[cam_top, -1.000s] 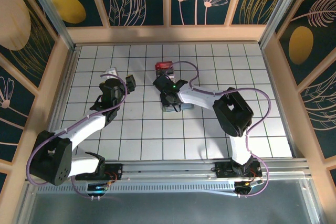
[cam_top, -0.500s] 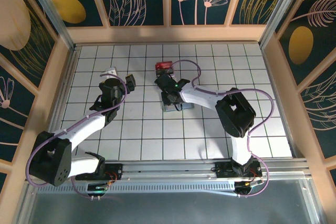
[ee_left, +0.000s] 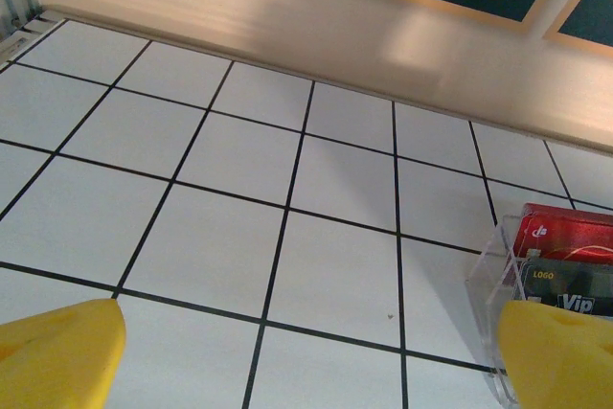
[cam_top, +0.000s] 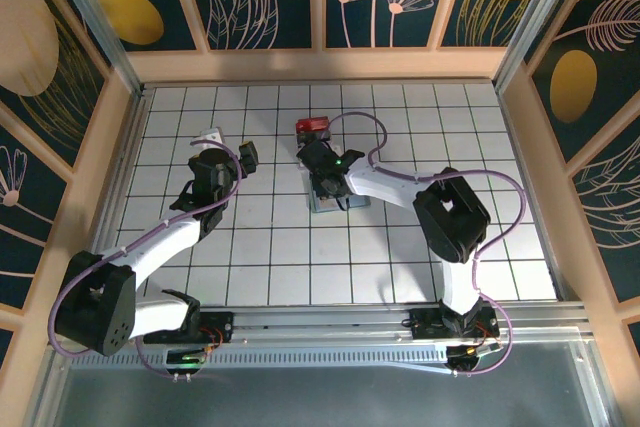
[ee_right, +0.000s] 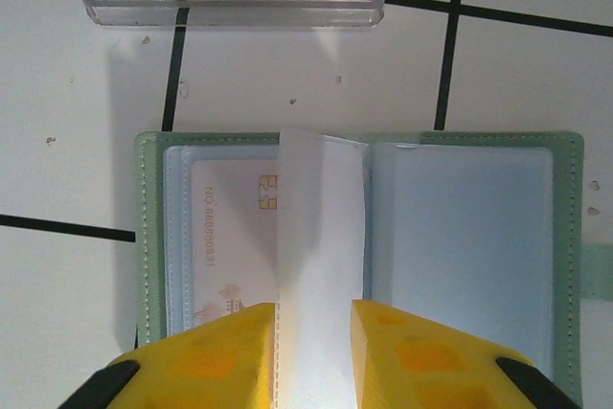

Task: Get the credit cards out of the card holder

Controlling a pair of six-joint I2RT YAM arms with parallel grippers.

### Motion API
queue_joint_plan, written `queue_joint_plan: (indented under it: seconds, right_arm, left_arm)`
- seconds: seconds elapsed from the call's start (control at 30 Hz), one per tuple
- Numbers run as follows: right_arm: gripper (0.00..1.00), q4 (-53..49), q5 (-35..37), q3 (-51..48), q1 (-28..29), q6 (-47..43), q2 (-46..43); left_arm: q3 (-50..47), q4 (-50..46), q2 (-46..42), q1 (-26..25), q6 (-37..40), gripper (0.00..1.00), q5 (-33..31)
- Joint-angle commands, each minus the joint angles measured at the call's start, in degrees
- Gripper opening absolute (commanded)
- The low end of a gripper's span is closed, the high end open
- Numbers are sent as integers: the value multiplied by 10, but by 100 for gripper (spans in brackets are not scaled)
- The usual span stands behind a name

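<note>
The card holder (ee_right: pixel 479 237) lies open on the tiles, pale green with clear sleeves; from above it lies under the right wrist (cam_top: pixel 335 203). A white-pinkish credit card (ee_right: pixel 230 237) sits in its left sleeve. One translucent sleeve page (ee_right: pixel 321 217) stands up from the spine. My right gripper (ee_right: pixel 313 318) is part open around that page, its yellow fingers (ee_right: pixel 220 352) to either side. My left gripper (ee_left: pixel 306 361) stands open over bare tiles, well left of the holder (cam_top: pixel 243 157). More cards, red (ee_left: pixel 565 237) and dark (ee_left: pixel 570 289), stand in a clear box.
The clear plastic box (cam_top: pixel 312 128) stands just beyond the holder, and its near wall (ee_right: pixel 230 11) shows a white-pinkish card behind it. Wooden walls (cam_top: pixel 320 65) ring the tiled table.
My right gripper has narrowed around the sleeve page and shifted slightly toward the far side. The left arm has not moved.
</note>
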Motion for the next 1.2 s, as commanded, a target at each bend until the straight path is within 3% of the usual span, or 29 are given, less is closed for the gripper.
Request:
queue_joint_plan:
  seconds: [0.0, 0.4, 0.63, 0.87, 1.17]
  right_arm:
    - [26, -22, 33, -7, -9, 7, -28]
    - [26, 1, 36, -68, -72, -4, -65]
    - [26, 28, 21, -106, -99, -13, -63]
    - [25, 49, 4, -125, -117, -20, -55]
    - [24, 58, -12, -121, -121, -21, -44]
  left_arm:
    - [18, -4, -12, 3, 14, 99, 1]
    - [12, 9, -23, -5, 46, 99, 21]
    - [17, 16, 8, -104, 104, 99, -52]
    - [12, 41, 69, -180, 97, 99, -31]
    - [30, 44, 151, -206, 92, 99, -7]
